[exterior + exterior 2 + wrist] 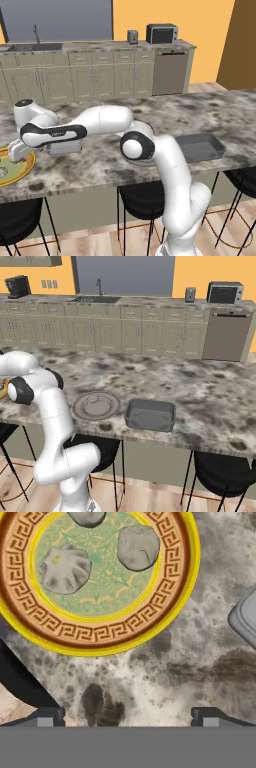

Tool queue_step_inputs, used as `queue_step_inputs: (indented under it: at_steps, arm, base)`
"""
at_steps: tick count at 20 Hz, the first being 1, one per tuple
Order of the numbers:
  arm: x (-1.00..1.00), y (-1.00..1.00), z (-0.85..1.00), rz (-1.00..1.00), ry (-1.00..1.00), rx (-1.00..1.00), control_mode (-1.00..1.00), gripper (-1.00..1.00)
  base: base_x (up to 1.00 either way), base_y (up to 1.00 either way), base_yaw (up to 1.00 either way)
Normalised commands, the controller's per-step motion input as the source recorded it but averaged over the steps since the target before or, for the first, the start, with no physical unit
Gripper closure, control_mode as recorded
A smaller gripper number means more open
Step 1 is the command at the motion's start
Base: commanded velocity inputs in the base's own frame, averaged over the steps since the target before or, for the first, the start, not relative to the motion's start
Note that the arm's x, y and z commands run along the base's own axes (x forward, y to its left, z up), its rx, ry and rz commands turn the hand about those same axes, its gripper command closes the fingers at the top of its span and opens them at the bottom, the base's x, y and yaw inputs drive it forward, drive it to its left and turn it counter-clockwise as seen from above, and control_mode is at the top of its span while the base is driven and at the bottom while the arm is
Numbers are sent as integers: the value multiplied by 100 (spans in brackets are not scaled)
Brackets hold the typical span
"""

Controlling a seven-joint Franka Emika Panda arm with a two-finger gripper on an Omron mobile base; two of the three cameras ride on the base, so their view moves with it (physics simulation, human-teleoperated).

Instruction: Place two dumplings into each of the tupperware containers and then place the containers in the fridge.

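Three pale dumplings lie on a yellow patterned plate (100, 637): one at its left (64, 569), one at its right (138, 547), one cut off by the top edge (86, 517). My gripper (127, 719) hovers above the counter just beside this plate, open, its fingertips (47, 717) far apart with nothing between them. In the left base view the gripper (12, 153) is at the far left over the plate's rim (20, 172). One tupperware container (201, 147) (150, 415) sits empty near the counter's front edge. Another container (64, 147) is partly hidden behind my forearm; its corner (245, 617) shows in the hand view.
A round grey plate (96, 405) with a pale lump (93, 401) on it sits left of the empty container, behind my elbow in the left base view (145, 126). Black stools (225, 473) stand under the counter's front edge. Cabinets, a sink and a microwave (225, 292) line the far wall.
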Motion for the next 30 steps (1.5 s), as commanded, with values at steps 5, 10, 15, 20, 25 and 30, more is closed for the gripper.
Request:
queue_step_inputs:
  at_steps: [5, 10, 15, 20, 25, 30]
  arm:
    - [32, 12, -51, 0, -4, 0, -100, -100]
    - [37, 16, -19, 0, 0, 0, -100, -100]
    - [26, 12, -3, 0, 0, 0, -100, -100]
    - [24, 28, 0, 0, 0, 0, -100, -100]
    - [15, 13, -1, 0, 0, 4, -100, -100]
    - [0, 10, -5, 0, 0, 9, -100, -100]
  base:
    - [0, 0, 0]
    - [0, 0, 0]
    - [0, 0, 0]
    - [0, 0, 0]
    - [0, 0, 0]
    - [0, 0, 0]
